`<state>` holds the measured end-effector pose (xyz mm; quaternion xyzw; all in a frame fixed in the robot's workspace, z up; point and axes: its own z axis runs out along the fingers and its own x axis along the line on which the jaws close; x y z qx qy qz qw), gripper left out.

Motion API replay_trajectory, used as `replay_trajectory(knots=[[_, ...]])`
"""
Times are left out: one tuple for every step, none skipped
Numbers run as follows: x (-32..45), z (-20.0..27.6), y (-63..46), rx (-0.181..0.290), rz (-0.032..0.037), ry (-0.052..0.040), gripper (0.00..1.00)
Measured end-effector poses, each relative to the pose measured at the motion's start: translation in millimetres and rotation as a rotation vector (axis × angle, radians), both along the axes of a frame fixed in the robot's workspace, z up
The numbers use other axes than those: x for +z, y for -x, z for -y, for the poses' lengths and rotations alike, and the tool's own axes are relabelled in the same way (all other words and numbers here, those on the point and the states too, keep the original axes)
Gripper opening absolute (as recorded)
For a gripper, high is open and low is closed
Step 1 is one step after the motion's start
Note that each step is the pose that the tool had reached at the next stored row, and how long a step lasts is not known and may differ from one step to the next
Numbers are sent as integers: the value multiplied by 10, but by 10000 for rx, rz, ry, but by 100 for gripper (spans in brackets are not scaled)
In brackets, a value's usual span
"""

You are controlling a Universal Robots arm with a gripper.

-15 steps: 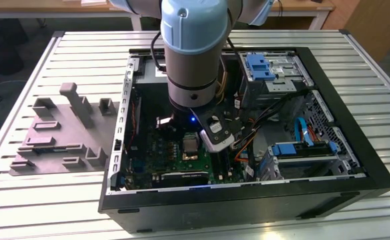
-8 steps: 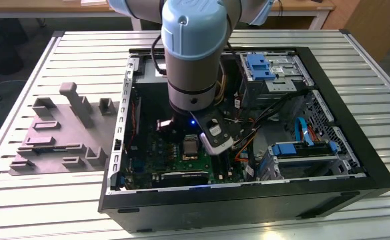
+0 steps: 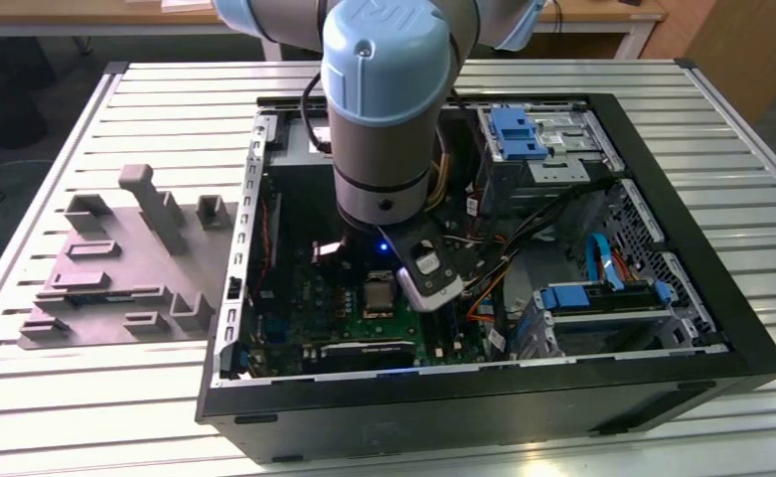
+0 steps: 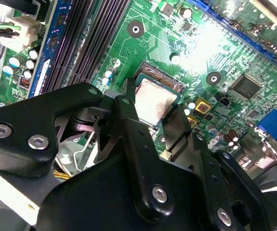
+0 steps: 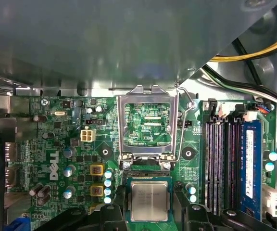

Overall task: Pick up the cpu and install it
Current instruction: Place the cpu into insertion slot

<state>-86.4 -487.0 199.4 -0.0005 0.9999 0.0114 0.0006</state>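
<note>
The cpu is a small square chip with a silvery top. It sits between my gripper's two black fingers, which press on its opposite edges. In the second wrist view the cpu hangs just over the socket, and a strip of socket contacts shows beyond it. The socket's metal load frame stands flipped open behind the socket. In the exterior view my gripper reaches down into the open computer case, over the green motherboard.
Memory slots run beside the socket, and capacitors stand on its other side. Yellow and black cables cross near the case wall. Drive cages with blue clips fill the exterior view's right. A grey fixture plate lies outside the case.
</note>
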Motion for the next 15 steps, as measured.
replay_trajectory(knots=[[-6, 1, 4, 11, 0, 0, 47], [-12, 1, 9, 30, 0, -1, 47], [-18, 1, 14, 47, 0, -1, 47], [-21, 1, 16, 59, 0, -1, 47], [-22, 1, 16, 62, -1, 1, 47], [-22, 1, 16, 63, -1, 2, 47], [-25, 1, 16, 62, -1, 1, 47], [-29, 1, 16, 62, 1, -2, 47], [-34, 1, 16, 62, 2, -4, 47], [-37, 1, 17, 62, 1, -2, 47], [-40, 2, 17, 62, 0, 0, 47], [-44, 3, 17, 61, 0, -1, 47], [-46, 5, 17, 60, 1, -1, 47], [-48, 6, 17, 61, 1, -2, 47], [-51, 8, 17, 61, 0, -1, 47]])
